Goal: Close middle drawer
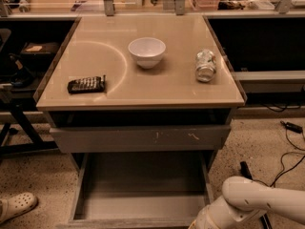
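- Bench top (pixel 157 87): tan, glossy, with a pale curved mark across its left half.
- White bowl (pixel 147 51): upright, near the middle of the bench, toward the rear edge.
- Dark wrapped snack bar: lies flat near the left edge, toward the front-left corner. It has pale printing on its wrapper, and the markings are too small to read.
- Jar-like container (pixel 205 65): lies on its side close to the right edge. It looks silvery-clear, and any label is not legible.
- Upper drawer front (pixel 140 138): grey, just under the front edge of the bench. It has pale scuff marks right of centre and stands slightly proud of the frame.
- Middle drawer (pixel 143 206): directly below the scuffed front and pulled well out toward the camera. The grey box tray is exposed, and its front panel lies at the bottom of the view.
- Robot arm (pixel 259 202): white, entering from the lower right. A rounded joint sits just beside the front-right corner of the middle drawer. The next link slopes down and left out of the bottom of the view.
- The gripper is beyond the bottom edge, past the end of that link. It is not visible, so its grasp state cannot be told.
- Floor: a white clog (pixel 16 206) lies left of the bench, and black cables (pixel 286 149) lie to the right.
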`<state>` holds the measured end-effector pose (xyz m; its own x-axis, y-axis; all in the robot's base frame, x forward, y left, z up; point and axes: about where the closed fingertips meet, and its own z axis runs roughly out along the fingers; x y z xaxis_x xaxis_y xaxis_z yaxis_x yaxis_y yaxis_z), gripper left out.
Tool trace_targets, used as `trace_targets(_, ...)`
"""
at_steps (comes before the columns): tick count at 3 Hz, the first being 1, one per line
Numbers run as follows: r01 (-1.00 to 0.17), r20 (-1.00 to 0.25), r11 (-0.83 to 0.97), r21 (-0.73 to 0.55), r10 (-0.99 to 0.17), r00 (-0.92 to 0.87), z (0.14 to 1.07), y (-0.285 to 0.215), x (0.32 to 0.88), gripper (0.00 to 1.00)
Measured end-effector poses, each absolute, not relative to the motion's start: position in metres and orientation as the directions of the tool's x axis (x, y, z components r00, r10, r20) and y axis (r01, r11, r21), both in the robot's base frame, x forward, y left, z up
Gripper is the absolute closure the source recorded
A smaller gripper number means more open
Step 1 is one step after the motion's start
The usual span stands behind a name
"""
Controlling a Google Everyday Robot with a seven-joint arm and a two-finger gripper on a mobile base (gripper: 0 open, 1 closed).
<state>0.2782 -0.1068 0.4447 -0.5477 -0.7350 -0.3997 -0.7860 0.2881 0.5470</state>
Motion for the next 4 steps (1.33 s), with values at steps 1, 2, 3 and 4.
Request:
trace_targets(1, -0.786, -0.4, 0.288, 0.547, -0.735, -0.548, 0.4446, -0.1068, 0.2782, 0.36)
trace_targets(2, -0.786, -0.4, 0.288, 0.547, -0.735, -0.548, 0.4446, -0.1068, 0.2781, 0.12)
trace_targets(3, -0.786, -0.4, 0.288, 0.547, -0.735, -0.548, 0.4446, -0.1068, 0.2781, 0.0)
trace_targets(4, -0.786, -0.4, 0.288, 0.547, -0.735, -0.548, 0.4446, -0.1068, 0.2781, 0.0)
